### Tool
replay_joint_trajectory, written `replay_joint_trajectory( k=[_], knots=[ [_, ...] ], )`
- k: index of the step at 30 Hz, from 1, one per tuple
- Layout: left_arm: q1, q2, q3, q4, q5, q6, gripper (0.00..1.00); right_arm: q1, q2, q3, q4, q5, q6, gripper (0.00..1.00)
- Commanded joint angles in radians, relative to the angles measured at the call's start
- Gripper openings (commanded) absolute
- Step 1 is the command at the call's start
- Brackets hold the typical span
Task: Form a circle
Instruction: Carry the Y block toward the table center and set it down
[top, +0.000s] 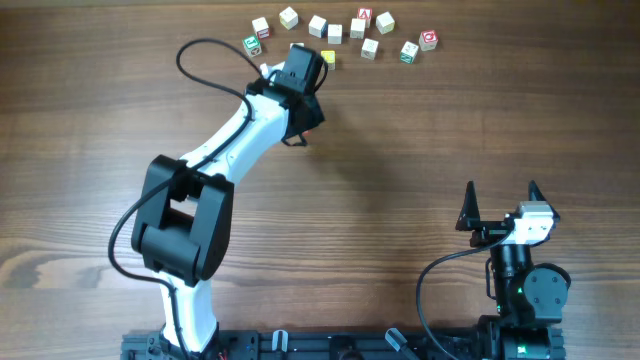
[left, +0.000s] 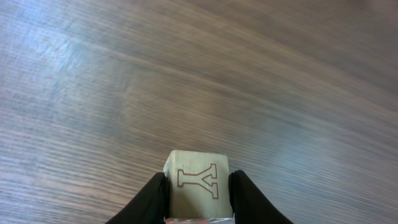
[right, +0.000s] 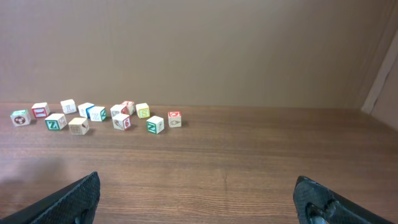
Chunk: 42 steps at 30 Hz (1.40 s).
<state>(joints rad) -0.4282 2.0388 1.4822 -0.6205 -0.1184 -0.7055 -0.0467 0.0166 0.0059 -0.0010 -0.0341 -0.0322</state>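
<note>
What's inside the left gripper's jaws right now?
A pale wooden cube marked Y, pinched between the left gripper's black fingers. The fingers cover its side faces, and what lies beneath it cannot be seen.

Your left arm (top: 240, 130) stretches toward the far edge of the desk (top: 420, 140), left claw (left: 198, 179) clamped on a Y cube (left: 198, 186) between its 2 fingers (left: 152, 199). Your right arm (top: 520, 280) sits folded at the desk's near edge, right claw (top: 501, 190) spread wide.

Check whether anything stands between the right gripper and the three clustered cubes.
Nothing visible does. Seen from the right wrist, bare table runs from the open right gripper to the three clustered cubes; overhead, the left arm stands aside.
</note>
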Motion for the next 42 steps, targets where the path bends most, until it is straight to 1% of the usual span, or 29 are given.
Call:
replay_joint_trajectory(
  k=[1, 3, 6, 7, 8, 11, 13, 15, 17, 22, 24, 27, 28, 29, 33, 35, 37, 39, 42],
  knots=[
    [0.005, 0.010, -0.086, 0.103, -0.056, -0.021, 0.31, 0.005, -0.003, -0.001, 0.002, -0.016, -0.018, 1.00],
    [0.005, 0.010, -0.140, 0.186, -0.060, -0.019, 0.33, 0.005, -0.003, -0.001, 0.002, -0.016, -0.017, 1.00],
    [0.005, 0.010, -0.164, 0.206, -0.059, -0.021, 0.34, 0.005, -0.003, -0.001, 0.002, -0.016, -0.018, 1.00],
    [0.005, 0.010, -0.165, 0.206, -0.059, -0.021, 0.38, 0.005, -0.003, -0.001, 0.002, -0.016, -0.017, 1.00],
    [0.005, 0.010, -0.165, 0.210, -0.058, -0.021, 0.38, 0.005, -0.003, -0.001, 0.002, -0.016, -0.018, 1.00],
    [-0.003, 0.010, -0.165, 0.213, -0.053, -0.021, 0.37, 0.005, -0.003, -0.001, 0.002, -0.016, -0.018, 1.00],
    [-0.015, 0.010, -0.165, 0.214, -0.047, -0.021, 0.32, 0.005, -0.003, -0.001, 0.002, -0.016, -0.018, 1.00],
    [-0.028, 0.010, -0.165, 0.217, -0.047, -0.021, 0.33, 0.005, -0.003, -0.001, 0.002, -0.016, -0.018, 1.00],
    [-0.042, 0.010, -0.165, 0.225, -0.048, -0.021, 0.41, 0.005, -0.003, -0.001, 0.002, -0.016, -0.018, 1.00],
    [-0.058, 0.010, -0.165, 0.241, -0.060, -0.021, 0.50, 0.005, -0.003, -0.001, 0.002, -0.016, -0.018, 1.00],
    [-0.056, 0.010, -0.165, 0.241, -0.068, -0.021, 0.51, 0.005, -0.003, -0.001, 0.002, -0.016, -0.018, 1.00],
    [-0.056, 0.010, -0.165, 0.245, -0.074, -0.022, 0.42, 0.005, -0.003, -0.001, 0.002, -0.016, -0.018, 1.00],
    [-0.056, 0.009, -0.165, 0.244, -0.074, -0.029, 0.34, 0.005, -0.003, -0.001, 0.002, -0.016, -0.018, 1.00],
    [-0.056, 0.009, -0.165, 0.243, -0.074, -0.042, 0.31, 0.005, -0.003, -0.001, 0.002, -0.016, -0.018, 1.00],
    [-0.056, 0.009, -0.165, 0.244, -0.074, -0.066, 0.27, 0.005, -0.003, -0.001, 0.002, -0.016, -0.018, 1.00],
    [-0.056, 0.009, -0.165, 0.244, -0.074, -0.068, 0.28, 0.005, -0.003, -0.001, 0.002, -0.016, -0.017, 1.00],
    [-0.056, 0.009, -0.165, 0.245, -0.074, -0.124, 0.29, 0.005, -0.003, -0.001, 0.002, -0.016, -0.018, 1.00],
    [-0.056, 0.009, -0.165, 0.250, -0.074, -0.148, 0.30, 0.005, -0.003, -0.001, 0.002, -0.016, -0.018, 1.00],
    [-0.056, 0.009, -0.165, 0.254, -0.074, -0.149, 0.30, 0.005, -0.003, -0.001, 0.002, -0.016, -0.018, 1.00]
  ],
)
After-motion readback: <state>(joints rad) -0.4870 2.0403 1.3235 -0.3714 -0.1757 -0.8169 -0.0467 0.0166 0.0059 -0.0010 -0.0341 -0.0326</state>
